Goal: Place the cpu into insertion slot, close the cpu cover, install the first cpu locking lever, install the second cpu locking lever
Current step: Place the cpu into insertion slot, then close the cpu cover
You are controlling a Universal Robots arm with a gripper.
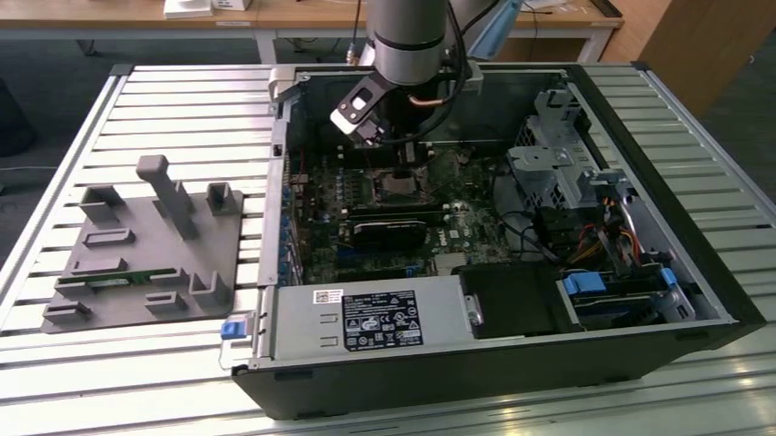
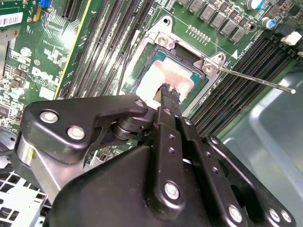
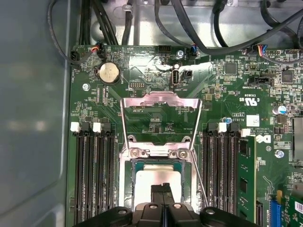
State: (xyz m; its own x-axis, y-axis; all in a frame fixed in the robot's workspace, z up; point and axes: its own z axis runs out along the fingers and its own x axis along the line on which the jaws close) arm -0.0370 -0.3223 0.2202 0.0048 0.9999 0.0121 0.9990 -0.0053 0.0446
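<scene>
My hand [image 2: 168, 90] has its fingers pressed tight together, and the tips are right over the cpu [image 2: 170, 71]. The cpu lies flat in the slot [image 2: 185, 53] just under me. Past my tips the cover [image 3: 161, 98] is flipped open, and a thin lever [image 2: 255, 81] sticks out loose beside the slot.

Wrist views seemingly close above insertion slot [image 3: 158, 166]

Silver cpu [image 3: 144, 182] flat in insertion slot [image 2: 183, 55], cpu cover [image 3: 161, 100] open
</scene>
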